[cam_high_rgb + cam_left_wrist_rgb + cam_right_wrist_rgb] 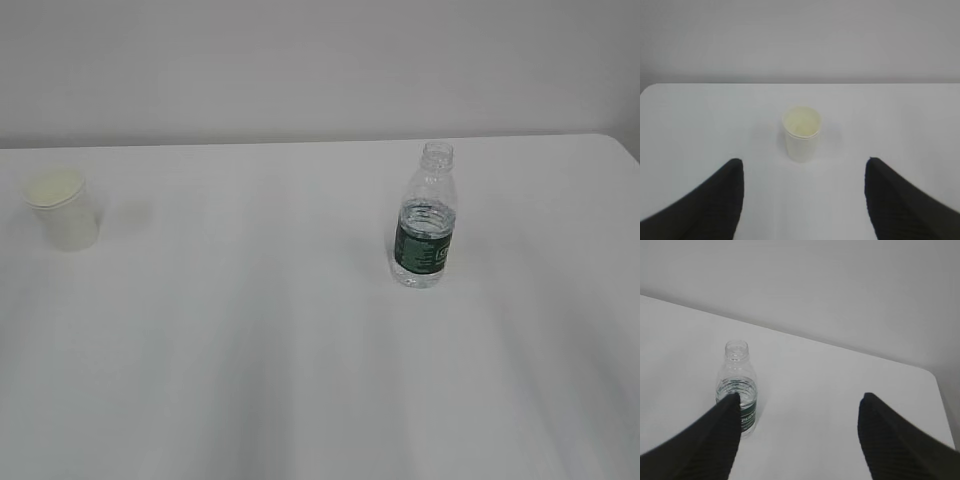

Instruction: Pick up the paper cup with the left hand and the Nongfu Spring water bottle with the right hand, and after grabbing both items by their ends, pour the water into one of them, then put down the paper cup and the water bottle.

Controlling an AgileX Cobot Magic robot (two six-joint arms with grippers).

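Observation:
The paper cup [64,210] stands upright at the far left of the white table [250,350], white with a cream inside. In the left wrist view the paper cup [801,132] sits ahead of my left gripper [803,165], centred between its wide-open black fingers and well clear of them. The Nongfu Spring water bottle [427,217] stands upright right of centre, uncapped, with a dark green label and water up to about half its height. In the right wrist view the bottle [737,385] is ahead and left of my open right gripper [797,399], partly behind the left finger. Neither arm shows in the exterior view.
A plain pale wall rises behind the table's back edge [300,142]. The table's rounded right corner [930,374] lies well to the right of the bottle. Bare tabletop stretches between cup and bottle.

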